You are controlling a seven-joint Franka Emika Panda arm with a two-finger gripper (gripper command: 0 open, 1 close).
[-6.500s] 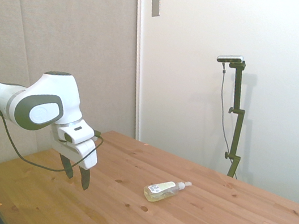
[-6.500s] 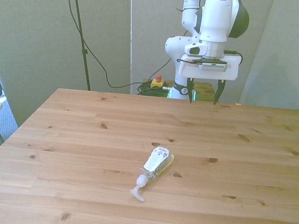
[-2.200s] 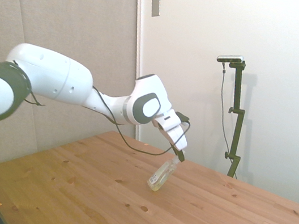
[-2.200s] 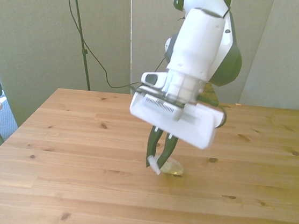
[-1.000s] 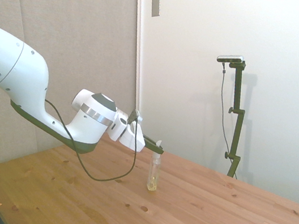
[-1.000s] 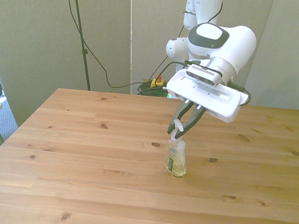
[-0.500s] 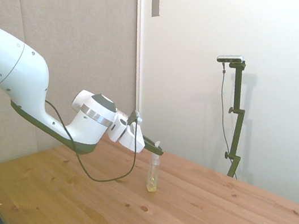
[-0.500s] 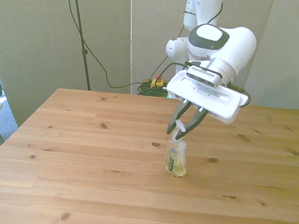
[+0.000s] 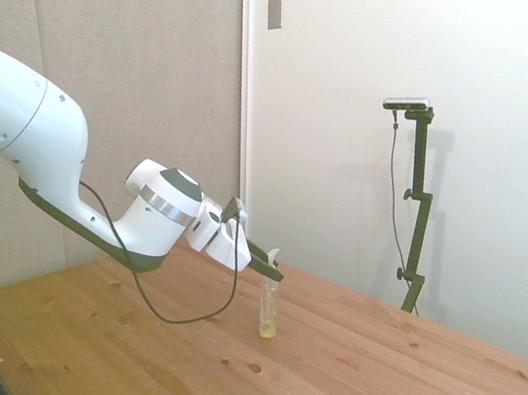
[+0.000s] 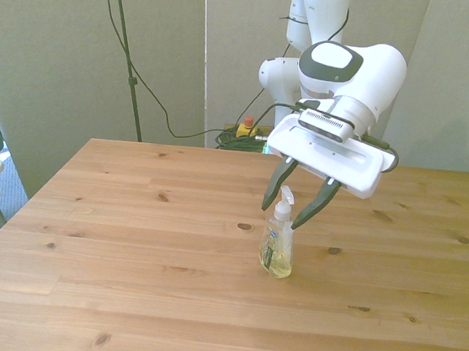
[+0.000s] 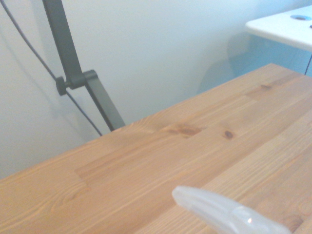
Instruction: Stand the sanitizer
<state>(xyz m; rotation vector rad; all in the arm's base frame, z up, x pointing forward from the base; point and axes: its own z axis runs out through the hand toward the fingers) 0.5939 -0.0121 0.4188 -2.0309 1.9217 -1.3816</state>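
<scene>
A: Where do we see the sanitizer [image 10: 278,241] at this moment?

B: We see it upright on the wooden table [image 10: 124,248], near the middle, on its base.

A: And the gripper [image 10: 299,207]?

B: We see its fingers spread apart, one on each side of the white pump, not touching it. In the wrist view we see only the blurred nozzle tip above the table.

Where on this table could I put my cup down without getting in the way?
Nearly all of the table is bare. The whole half toward the front view's left and the strip along the near edge are free. Only the middle is busy: the sanitizer stands there with the open gripper around its pump.
</scene>
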